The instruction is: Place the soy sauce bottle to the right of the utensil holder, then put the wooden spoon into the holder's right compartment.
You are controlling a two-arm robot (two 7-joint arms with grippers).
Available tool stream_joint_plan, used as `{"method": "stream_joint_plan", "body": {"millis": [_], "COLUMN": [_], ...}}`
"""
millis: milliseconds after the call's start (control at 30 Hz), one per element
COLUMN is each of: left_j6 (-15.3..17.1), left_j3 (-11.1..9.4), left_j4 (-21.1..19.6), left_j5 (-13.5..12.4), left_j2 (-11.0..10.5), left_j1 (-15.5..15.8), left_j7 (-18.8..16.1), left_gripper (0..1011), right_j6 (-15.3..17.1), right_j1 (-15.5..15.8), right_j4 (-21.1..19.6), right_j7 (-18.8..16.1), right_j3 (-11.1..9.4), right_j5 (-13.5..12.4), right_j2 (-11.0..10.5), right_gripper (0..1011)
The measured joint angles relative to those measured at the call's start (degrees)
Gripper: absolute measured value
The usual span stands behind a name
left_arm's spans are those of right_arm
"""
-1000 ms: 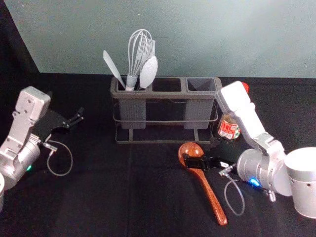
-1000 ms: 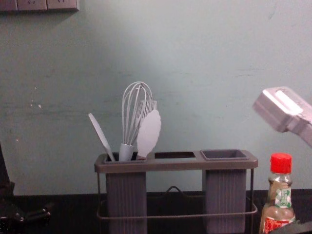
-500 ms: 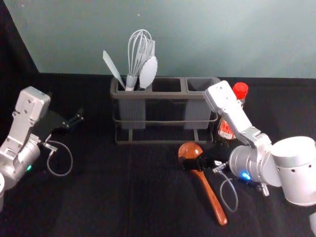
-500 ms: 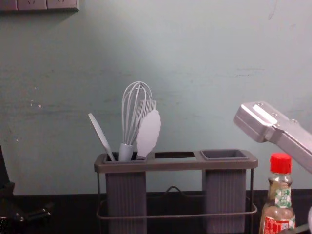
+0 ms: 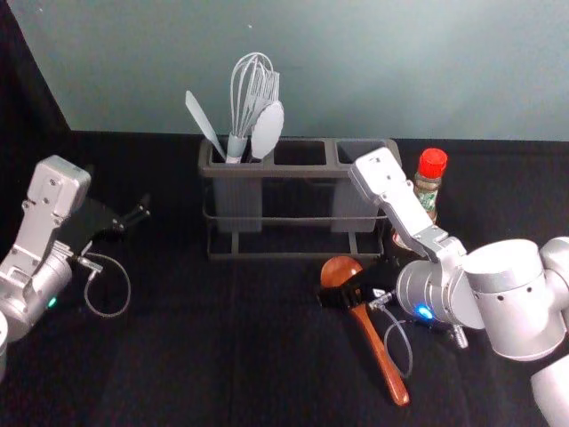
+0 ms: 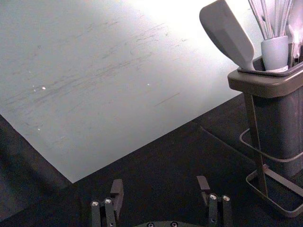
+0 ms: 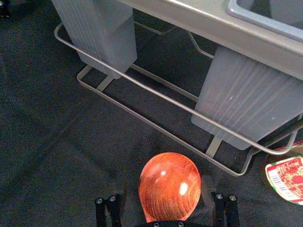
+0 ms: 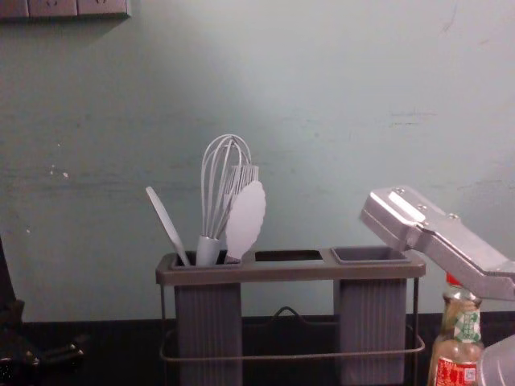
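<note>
Plainly, right gripper [image 5: 340, 291], fingers wide around wooden spoon's bowl [image 5: 340, 269]; left gripper [image 5: 140, 213], fingers apart, left of holder [image 5: 300, 171].

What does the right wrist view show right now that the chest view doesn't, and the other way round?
Right wrist view: the wooden spoon's bowl, with the open right gripper's fingers on either side, and the utensil holder's base frame.
Chest view: the whisk, the bottle's red cap and the wall sockets.
Both: the utensil holder and the soy sauce bottle's labelled body.
</note>
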State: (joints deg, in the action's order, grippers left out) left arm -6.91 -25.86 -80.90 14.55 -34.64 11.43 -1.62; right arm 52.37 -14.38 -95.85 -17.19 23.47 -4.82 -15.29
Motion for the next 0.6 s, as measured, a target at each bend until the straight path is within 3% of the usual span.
{"method": "stream_joint_plan", "body": {"millis": [600], "left_j6": [0.0], "left_j3": [0.0], "left_j4": [0.0], "left_j5": [0.0], "left_j2": [0.0], "left_j1": [0.0], "left_j7": [0.0], "left_gripper": [1011], "right_j6": [0.78], "right_j1": [-1.06], "right_j4": [2.1], "right_j7": [-0.6], "right_j3": [-0.24], "right_j5": [2.85], "right_j2": [1.82], "right_gripper": [1002]}}
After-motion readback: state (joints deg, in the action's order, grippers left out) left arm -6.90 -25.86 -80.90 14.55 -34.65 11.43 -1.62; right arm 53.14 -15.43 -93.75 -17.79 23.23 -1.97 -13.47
